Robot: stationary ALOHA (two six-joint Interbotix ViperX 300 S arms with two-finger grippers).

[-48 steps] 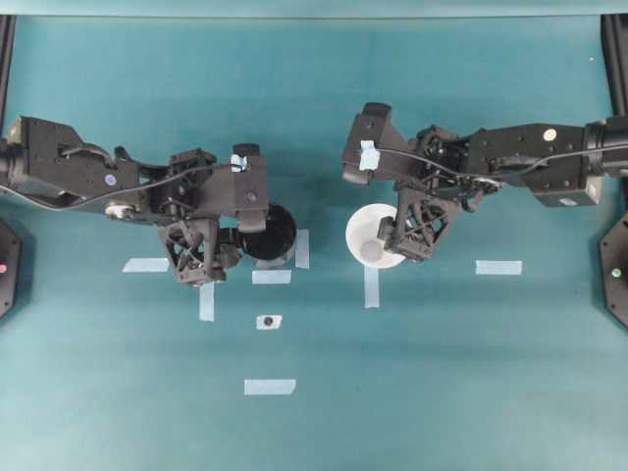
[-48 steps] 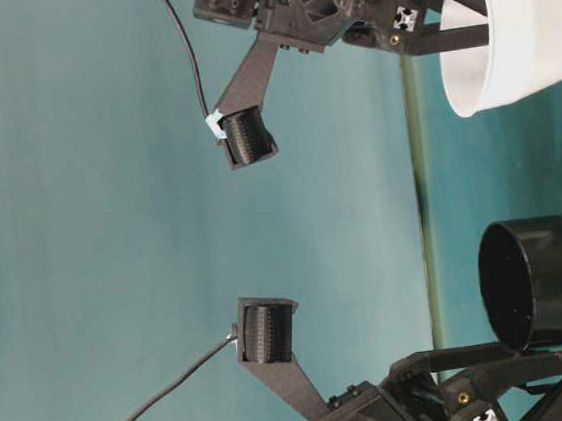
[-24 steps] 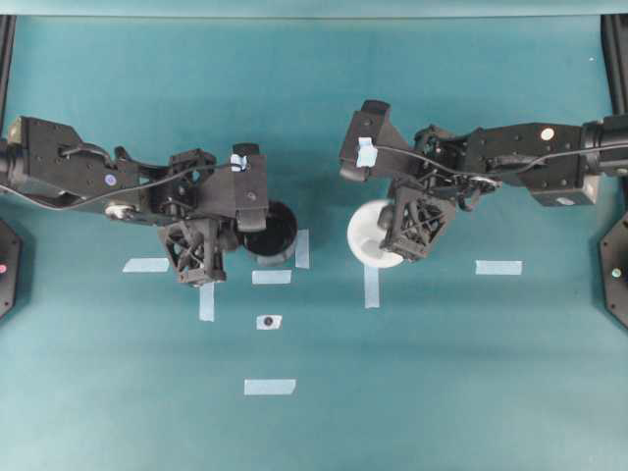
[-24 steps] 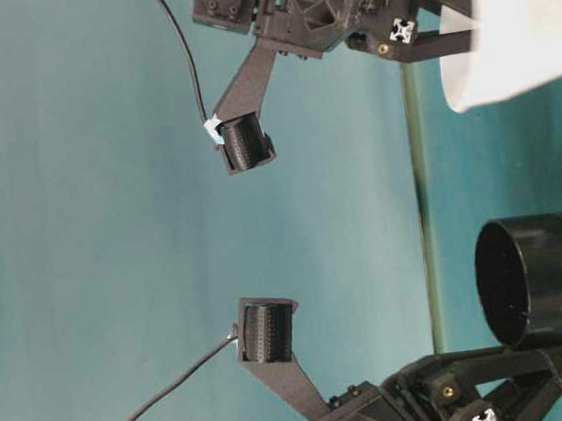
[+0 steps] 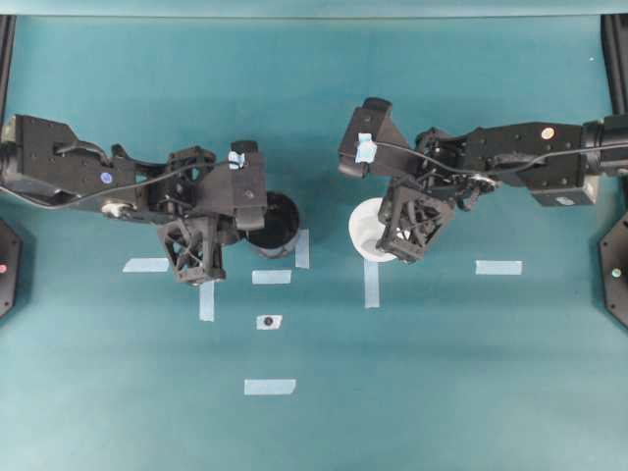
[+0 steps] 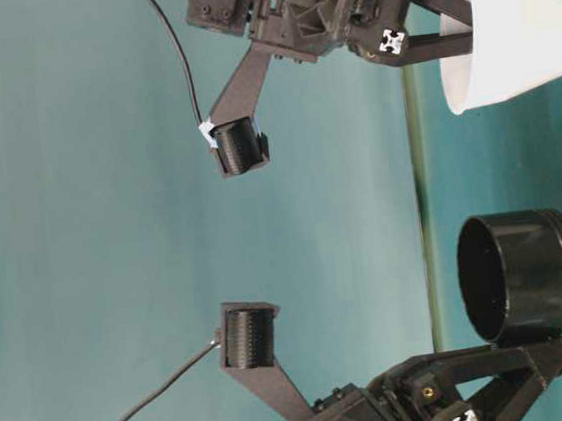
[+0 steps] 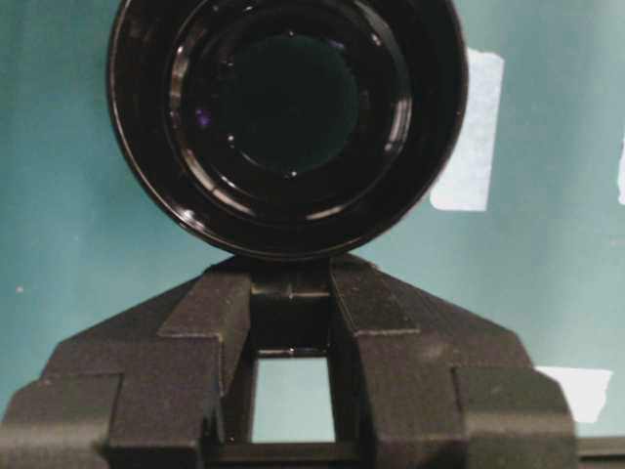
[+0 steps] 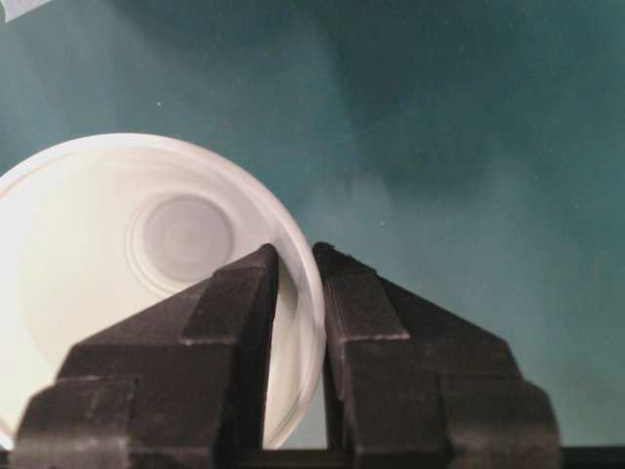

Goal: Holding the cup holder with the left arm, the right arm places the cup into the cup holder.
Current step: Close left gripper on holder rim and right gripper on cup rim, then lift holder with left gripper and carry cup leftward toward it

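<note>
Clamped on the small side tab of the glossy black round cup holder (image 7: 286,122), the left gripper (image 7: 290,293) has its two black fingers drawn close together, the tab caught between them. That black cylinder (image 5: 272,225) sits left of the table's middle, its open mouth facing up, just beside a cluster of pale-blue tape strips (image 5: 302,248). In the table-level view the cup holder (image 6: 524,274) appears raised off the teal surface, though this cannot be told for sure.

Off to the holder's right, well apart from it, the right gripper (image 8: 296,269) pinches the wall of the plain white tapered paper cup (image 8: 156,264), one finger inside the rim and the other outside. In the table-level view the cup (image 6: 514,35) stands upright on the table. From overhead, the cup (image 5: 367,234) is half hidden beneath the right gripper (image 5: 407,235).

Both black jointed arms reach inward from opposite side edges of the teal table (image 5: 442,373). More pale-blue tape strips lie scattered toward the near edge, one (image 5: 268,322) carrying a dark dot.
</note>
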